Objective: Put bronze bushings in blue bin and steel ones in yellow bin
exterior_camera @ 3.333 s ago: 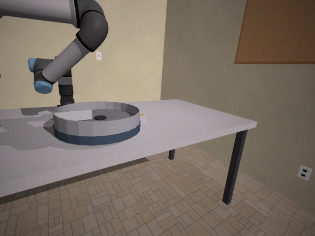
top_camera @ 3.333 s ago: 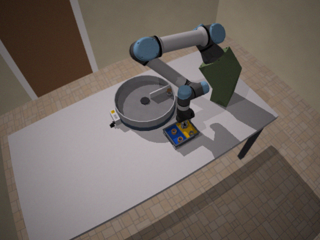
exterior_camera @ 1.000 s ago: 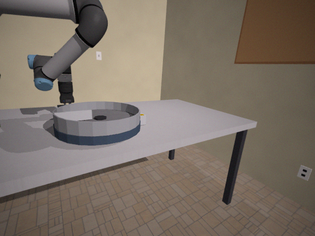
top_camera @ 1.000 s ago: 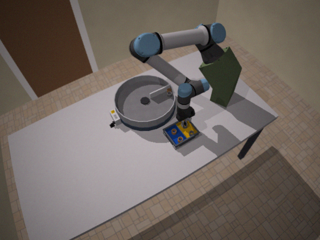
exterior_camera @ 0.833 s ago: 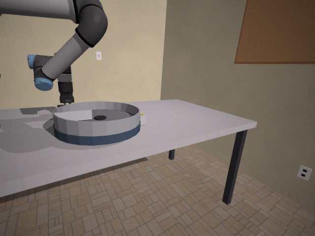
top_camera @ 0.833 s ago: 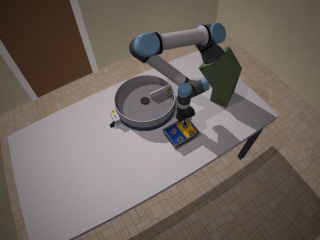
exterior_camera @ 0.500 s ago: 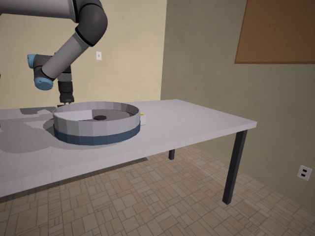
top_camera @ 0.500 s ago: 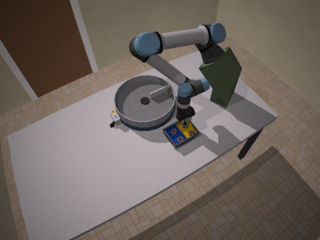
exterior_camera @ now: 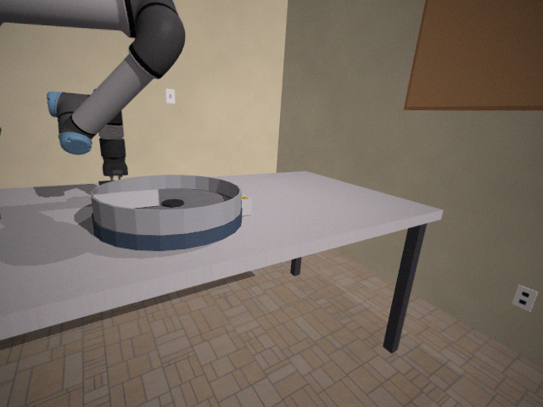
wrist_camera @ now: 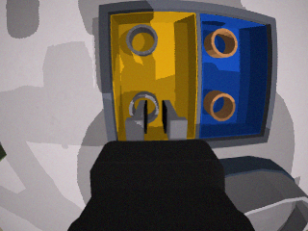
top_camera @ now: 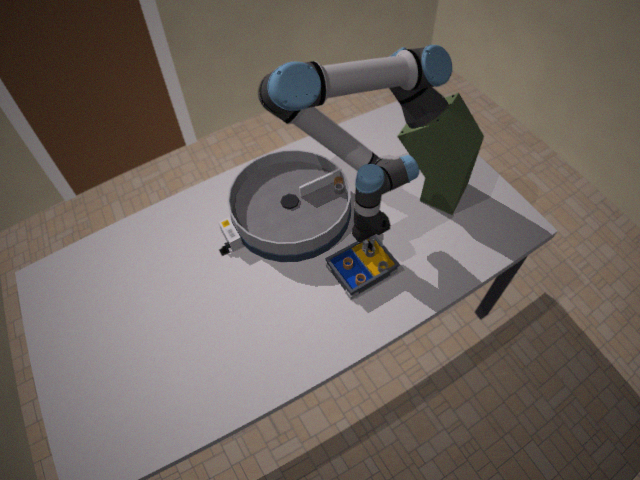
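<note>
Over the yellow bin [top_camera: 381,253] [wrist_camera: 166,64], the gripper [top_camera: 369,245] [exterior_camera: 114,177] [wrist_camera: 154,110] is being held with its fingers parted around nothing, while two steel bushings [top_camera: 383,270] [wrist_camera: 155,40] are being kept below, two bronze bushings [top_camera: 347,267] [wrist_camera: 210,45] in the blue bin [top_camera: 354,270] [wrist_camera: 250,91], and one of each on the turntable [top_camera: 268,211] [exterior_camera: 197,197].

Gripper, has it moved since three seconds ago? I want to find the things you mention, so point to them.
Yes, up: in the exterior view, the gripper [top_camera: 369,244] [exterior_camera: 115,178] [wrist_camera: 154,110] now shows its fingers above the turntable wall [top_camera: 297,249] [exterior_camera: 166,220] [wrist_camera: 260,192].
</note>
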Robot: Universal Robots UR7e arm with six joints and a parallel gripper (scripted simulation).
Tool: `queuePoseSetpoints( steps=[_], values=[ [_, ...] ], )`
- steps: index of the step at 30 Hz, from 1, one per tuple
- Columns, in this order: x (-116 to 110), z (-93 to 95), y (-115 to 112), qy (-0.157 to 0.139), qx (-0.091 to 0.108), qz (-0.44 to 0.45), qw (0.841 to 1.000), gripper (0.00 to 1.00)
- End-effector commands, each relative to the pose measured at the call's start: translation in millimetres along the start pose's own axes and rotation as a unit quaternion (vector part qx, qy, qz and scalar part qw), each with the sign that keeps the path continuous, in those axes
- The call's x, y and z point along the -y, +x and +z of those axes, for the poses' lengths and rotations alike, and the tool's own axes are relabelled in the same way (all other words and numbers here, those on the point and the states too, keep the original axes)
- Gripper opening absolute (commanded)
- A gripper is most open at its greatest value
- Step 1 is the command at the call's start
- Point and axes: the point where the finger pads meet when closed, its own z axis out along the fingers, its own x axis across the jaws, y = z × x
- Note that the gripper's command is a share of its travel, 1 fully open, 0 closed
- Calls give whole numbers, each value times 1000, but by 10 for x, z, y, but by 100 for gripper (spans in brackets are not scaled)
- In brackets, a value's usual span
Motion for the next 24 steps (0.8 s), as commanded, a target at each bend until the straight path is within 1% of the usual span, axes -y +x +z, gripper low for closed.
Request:
queuePoseSetpoints(
  steps=[1, 18, 23, 24],
  values=[
    [1, -28, 3, 0, -1, 0, 1000, 42],
    [1, -60, 3, 0, 0, 0, 1000, 42],
    [1, -461, 3, 0, -1, 0, 1000, 42],
    [1, -461, 3, 0, -1, 0, 1000, 42]
  ],
)
